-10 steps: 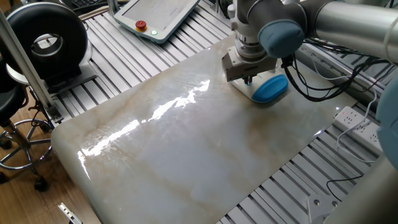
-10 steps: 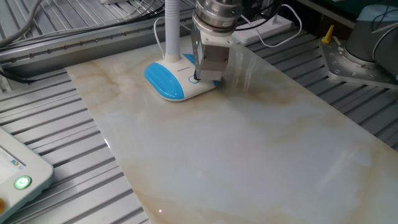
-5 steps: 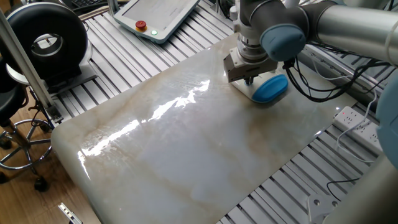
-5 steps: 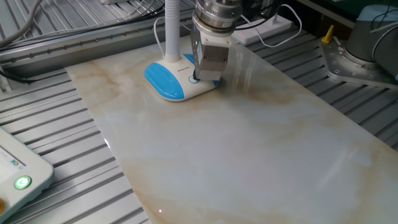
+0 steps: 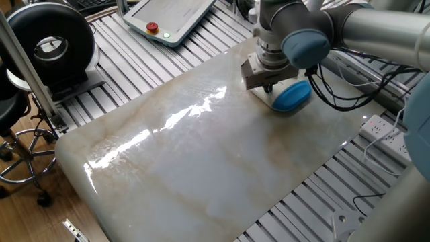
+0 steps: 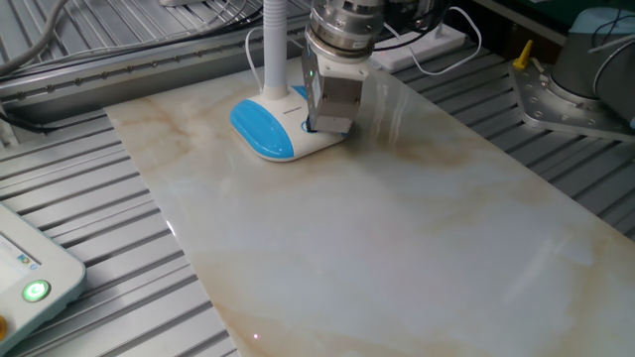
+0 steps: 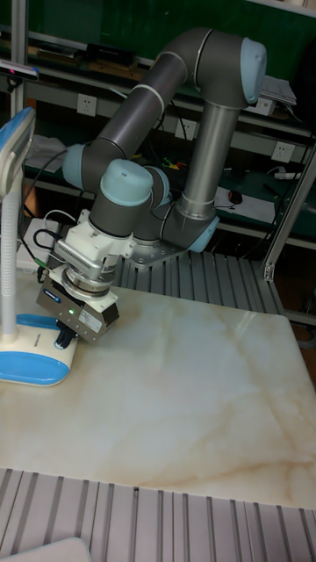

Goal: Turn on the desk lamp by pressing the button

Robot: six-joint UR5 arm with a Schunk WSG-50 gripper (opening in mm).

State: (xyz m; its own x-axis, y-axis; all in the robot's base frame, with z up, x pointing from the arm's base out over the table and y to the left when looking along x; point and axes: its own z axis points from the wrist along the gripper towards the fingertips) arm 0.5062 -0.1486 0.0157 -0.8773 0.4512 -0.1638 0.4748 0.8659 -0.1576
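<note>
The desk lamp (image 6: 270,130) stands at the far edge of the marble slab, its oval base (image 5: 291,96) white in the middle with blue ends. Its slim white neck (image 7: 9,263) rises to a blue-edged head (image 7: 17,149). My gripper (image 7: 63,338) points straight down over the white middle of the base, beside the neck. In the tall view its dark fingertips form one block with no gap, right at the base's top. The button is partly hidden beneath the gripper (image 6: 316,123).
A white pendant (image 5: 169,17) with a red button lies behind the marble slab (image 5: 201,168). A black round device (image 5: 50,44) stands at the left. Power strips (image 5: 386,131) and cables lie on the slatted table beside the lamp.
The gripper has shifted slightly over the lamp base, and its body now covers more of the small ring that showed beside the fingers a second ago. The lamp has not moved.
</note>
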